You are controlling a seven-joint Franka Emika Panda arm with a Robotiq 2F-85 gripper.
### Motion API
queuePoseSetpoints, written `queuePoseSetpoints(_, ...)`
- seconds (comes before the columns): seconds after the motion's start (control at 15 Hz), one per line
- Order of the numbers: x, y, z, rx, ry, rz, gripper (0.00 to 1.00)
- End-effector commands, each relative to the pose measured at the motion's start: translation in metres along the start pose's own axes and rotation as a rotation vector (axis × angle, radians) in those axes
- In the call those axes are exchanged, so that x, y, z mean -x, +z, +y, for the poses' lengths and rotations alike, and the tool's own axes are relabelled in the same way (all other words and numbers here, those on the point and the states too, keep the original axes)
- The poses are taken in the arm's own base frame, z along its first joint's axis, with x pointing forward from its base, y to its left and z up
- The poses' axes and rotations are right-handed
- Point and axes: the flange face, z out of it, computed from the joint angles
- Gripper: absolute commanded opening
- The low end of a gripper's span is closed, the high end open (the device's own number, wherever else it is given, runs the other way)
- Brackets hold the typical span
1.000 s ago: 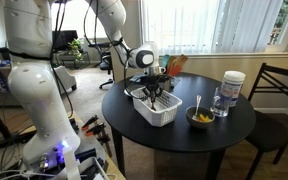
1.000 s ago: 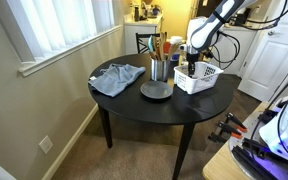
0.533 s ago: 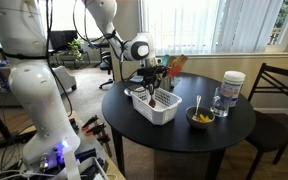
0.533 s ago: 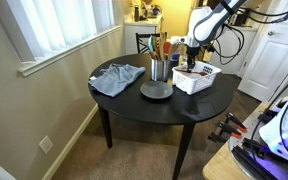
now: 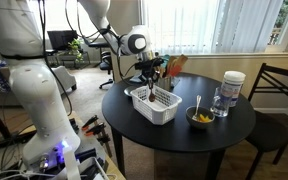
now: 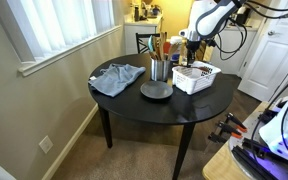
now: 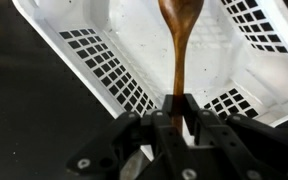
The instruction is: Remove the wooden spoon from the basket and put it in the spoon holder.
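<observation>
Spreading across both exterior views, the round dark table has its far rim cut off by the things standing on it. The basket sits near the edge closest to the robot's white base. In the wrist view it fills the upper frame, its corners running out of the picture.

The gripper hangs above the basket, its fingers closed tight on the handle of the wooden spoon. The spoon is held at a slant, bowl end lowest, over the white floor of the basket. In that view the top of the spoon's bowl is cropped. Whether it touches the floor or hangs clear of it cannot be told. In an exterior view the spoon is only a dark sliver against the mesh.

The spoon holder stands just beside the basket, toward the table's middle, and its utensils fan upward. Its cup is plainly visible in an exterior view.
</observation>
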Motion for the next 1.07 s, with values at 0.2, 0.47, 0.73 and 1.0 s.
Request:
queuePoseSetpoints(0.2,-0.004,-0.021,-0.022,0.114,0.017,-0.120,0.06)
queuePoseSetpoints(0.47,-0.009,-0.035,-0.029,0.151,0.050,-0.176,0.06)
queuePoseSetpoints(0.73,-0.012,-0.049,-0.031,0.197,0.086,-0.229,0.06)
queuePoseSetpoints(1.0,-0.013,-0.053,-0.029,0.269,0.113,-0.365,0.06)
